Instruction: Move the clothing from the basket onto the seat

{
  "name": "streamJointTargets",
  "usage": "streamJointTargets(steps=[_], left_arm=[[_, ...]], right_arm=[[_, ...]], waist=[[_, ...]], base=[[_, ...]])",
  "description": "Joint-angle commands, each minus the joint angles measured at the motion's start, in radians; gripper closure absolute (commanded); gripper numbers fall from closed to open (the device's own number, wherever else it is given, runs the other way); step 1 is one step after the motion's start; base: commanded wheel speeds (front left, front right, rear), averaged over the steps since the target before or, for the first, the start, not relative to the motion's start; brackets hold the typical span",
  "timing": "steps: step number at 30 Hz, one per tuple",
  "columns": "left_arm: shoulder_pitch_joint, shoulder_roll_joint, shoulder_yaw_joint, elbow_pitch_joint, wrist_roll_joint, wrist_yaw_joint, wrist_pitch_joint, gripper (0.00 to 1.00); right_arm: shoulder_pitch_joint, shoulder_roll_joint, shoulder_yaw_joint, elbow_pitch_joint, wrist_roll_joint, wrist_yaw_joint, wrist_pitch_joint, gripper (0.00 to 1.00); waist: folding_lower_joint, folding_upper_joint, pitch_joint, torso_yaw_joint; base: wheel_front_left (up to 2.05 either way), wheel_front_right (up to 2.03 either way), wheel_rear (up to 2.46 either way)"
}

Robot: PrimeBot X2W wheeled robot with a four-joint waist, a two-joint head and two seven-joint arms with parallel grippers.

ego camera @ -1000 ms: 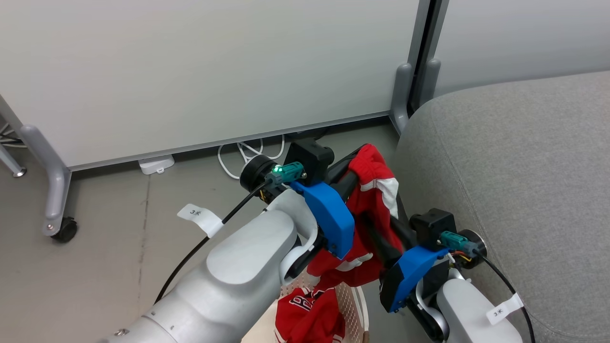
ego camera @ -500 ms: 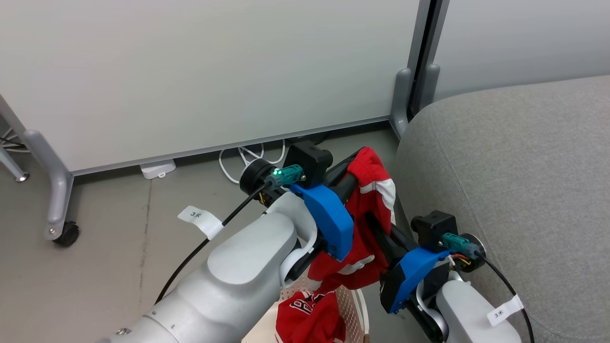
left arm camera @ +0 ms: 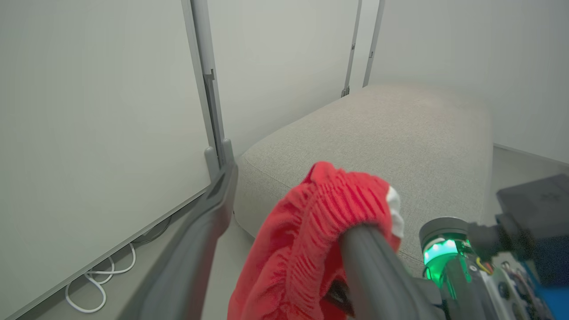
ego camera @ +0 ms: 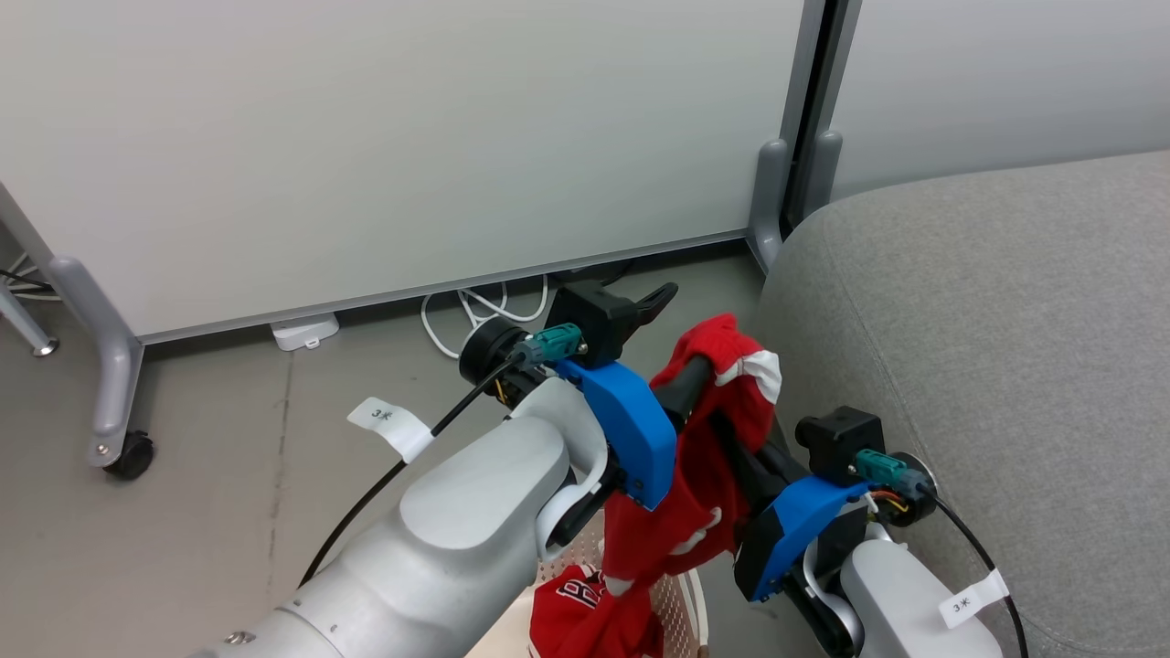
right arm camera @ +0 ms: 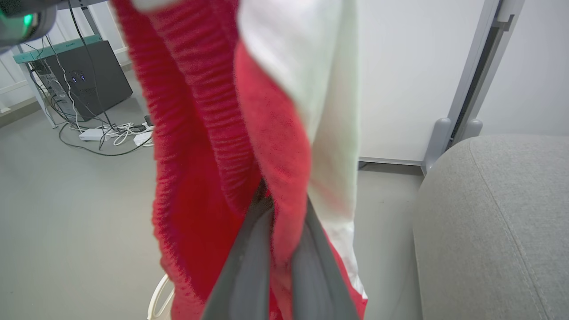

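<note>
Far left of the seat [ego camera: 987, 320], a castor [ego camera: 128, 454] on a grey leg stands on the floor under a pale partition panel [ego camera: 411, 137]. A white cable [ego camera: 471, 306] lies looped at the panel's foot, nearer the seat. Left gripper [ego camera: 684, 331], just left of the seat's rounded corner: jaws spread wide, clamping nothing. One finger juts free toward the panel; the other carries the striped garment [ego camera: 704, 475], its gathered red waistband draped over it. The garment hangs clear of the floor close beside the seat's corner, not on the seat, and its lower end trails down toward the basket [ego camera: 678, 599]. Right gripper [right arm camera: 283, 200], between garment and seat: fingers pressed together with a fold of the garment's red and white cloth pinched between them. The basket sits on the floor left of the seat's near side, largely hidden by the pale left forearm. The lettered garment [ego camera: 585, 617] lies crumpled inside it.
</note>
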Motion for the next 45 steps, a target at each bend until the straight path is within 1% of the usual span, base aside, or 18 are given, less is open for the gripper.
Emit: streamJointTargets(steps=[1, 6, 10, 18, 24, 27, 32, 36, 39, 45], left_arm=[[-0.002, 0.000, -0.001, 0.002, -0.003, 0.003, 0.004, 0.00], [0.007, 0.000, -0.012, 0.013, -0.017, 0.004, 0.013, 0.00], [0.030, 0.004, -0.020, 0.032, -0.024, 0.000, 0.012, 0.00], [0.109, 0.036, -0.025, 0.037, -0.027, -0.011, -0.042, 0.00], [0.171, 0.082, 0.004, -0.020, -0.003, -0.023, -0.084, 0.00], [0.206, 0.110, 0.060, -0.090, 0.033, -0.014, -0.090, 0.00], [0.325, 0.176, 0.213, -0.262, 0.156, -0.004, -0.090, 0.00], [0.428, 0.206, 0.322, -0.367, 0.251, -0.012, -0.090, 0.00], [0.500, 0.219, 0.390, -0.414, 0.306, -0.017, -0.090, 0.00], [0.622, 0.216, 0.520, -0.463, 0.370, -0.022, -0.090, 0.00]], right_arm=[[-0.011, -0.004, -0.002, 0.002, 0.001, 0.000, -0.004, 1.00], [-0.013, -0.004, -0.015, 0.002, -0.001, 0.000, -0.010, 1.00], [-0.020, -0.004, -0.045, 0.000, 0.000, 0.000, -0.020, 1.00], [-0.035, -0.004, -0.158, -0.004, -0.042, 0.000, -0.038, 1.00], [-0.029, -0.003, -0.224, -0.020, -0.074, 0.000, -0.038, 1.00], [-0.022, -0.004, -0.239, -0.035, -0.083, 0.000, -0.033, 1.00], [-0.014, -0.004, -0.248, -0.060, -0.087, 0.000, -0.023, 1.00], [-0.012, -0.004, -0.252, -0.079, -0.085, 0.000, -0.022, 1.00], [-0.009, -0.004, -0.255, -0.088, -0.088, 0.000, -0.017, 1.00], [0.004, -0.003, -0.248, -0.114, -0.081, 0.000, -0.011, 1.00]], waist=[[-0.0001, -0.0001, 0.000, 0.000], [-0.0001, -0.0001, 0.002, 0.003], [-0.0001, -0.0001, 0.005, 0.003], [-0.0001, -0.0001, 0.018, 0.002], [-0.0001, -0.0001, 0.029, -0.008], [-0.0001, -0.0001, 0.037, -0.020], [-0.0001, -0.0001, 0.052, -0.057], [-0.0001, -0.0001, 0.062, -0.096], [-0.0001, -0.0001, 0.066, -0.131], [-0.0001, -0.0001, 0.075, -0.214]], base=[[0.00, 0.00, 0.00], [0.00, 0.00, 0.00], [0.00, 0.00, 0.00], [0.00, 0.00, 0.00], [0.00, 0.00, 0.00], [0.00, 0.00, 0.00], [0.00, 0.00, 0.00], [0.00, 0.00, 0.00], [0.00, 0.00, 0.00], [0.00, 0.00, 0.00]])
